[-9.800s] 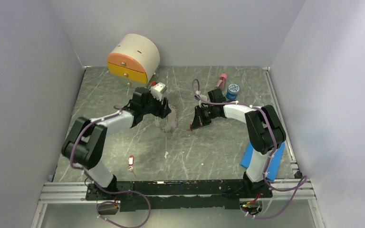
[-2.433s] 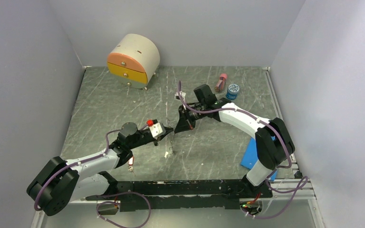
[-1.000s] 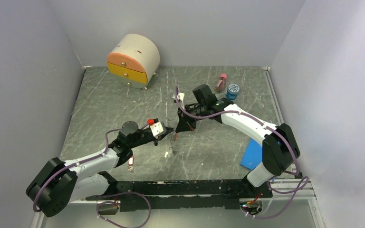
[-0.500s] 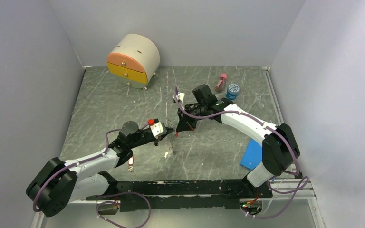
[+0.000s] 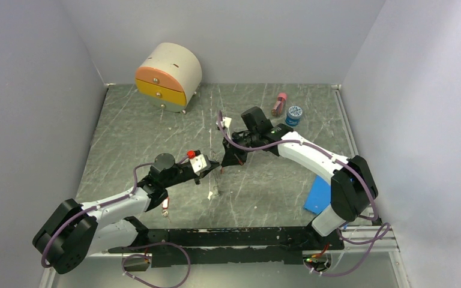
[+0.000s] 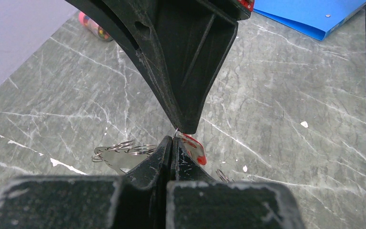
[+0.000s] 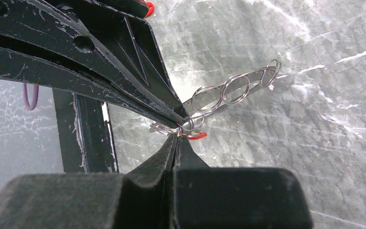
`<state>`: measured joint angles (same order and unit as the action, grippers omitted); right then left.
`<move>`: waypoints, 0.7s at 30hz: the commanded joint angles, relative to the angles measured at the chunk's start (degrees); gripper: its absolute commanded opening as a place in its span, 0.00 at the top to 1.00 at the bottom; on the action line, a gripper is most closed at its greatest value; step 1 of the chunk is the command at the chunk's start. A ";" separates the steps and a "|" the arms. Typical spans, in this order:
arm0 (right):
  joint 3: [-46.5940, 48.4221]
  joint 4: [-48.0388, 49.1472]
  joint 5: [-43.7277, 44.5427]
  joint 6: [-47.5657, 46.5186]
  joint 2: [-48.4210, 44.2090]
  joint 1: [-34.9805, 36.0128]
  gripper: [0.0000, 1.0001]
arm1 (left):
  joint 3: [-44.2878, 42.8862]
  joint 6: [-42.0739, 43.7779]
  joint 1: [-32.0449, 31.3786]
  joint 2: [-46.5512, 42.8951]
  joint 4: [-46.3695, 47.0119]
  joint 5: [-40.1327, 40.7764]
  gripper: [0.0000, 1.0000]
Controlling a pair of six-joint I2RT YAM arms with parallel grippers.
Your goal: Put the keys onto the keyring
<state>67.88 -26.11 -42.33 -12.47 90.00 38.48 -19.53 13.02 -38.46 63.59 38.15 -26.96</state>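
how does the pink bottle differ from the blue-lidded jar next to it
The pink bottle is slim and elongated; the blue-lidded jar is squat and round. The bottle lies on its side, while the jar stands upright, lid up. The bottle is clear with a pink cap; the jar shows blue. Both are small containers sitting close together.

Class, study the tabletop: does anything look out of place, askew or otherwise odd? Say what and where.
The pink bottle lies on its side at the far right, beside the upright blue-lidded jar. One red-tagged key lies alone on the table, partly hidden under the left arm.
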 commanded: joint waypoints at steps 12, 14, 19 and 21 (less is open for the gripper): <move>3.40 2.76 5.25 1.98 0.51 0.46 1.00 | -0.98 0.75 -0.55 -1.01 -2.49 0.08 0.98; 3.59 2.61 5.64 2.09 0.97 0.40 1.00 | -0.96 0.78 -0.56 -1.18 -2.50 -0.02 0.97; 3.59 2.38 4.73 2.89 1.96 -0.28 1.00 | -0.97 1.01 -0.58 -1.27 -2.60 -0.07 0.98; 3.01 2.99 3.47 3.35 2.02 -0.99 1.00 | -1.00 1.11 -0.63 -1.36 -2.69 -0.05 0.97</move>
<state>69.23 -26.02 -39.24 -9.96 91.42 38.94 -19.57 13.04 -38.46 63.16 37.52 -25.63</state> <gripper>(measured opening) 0.008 0.033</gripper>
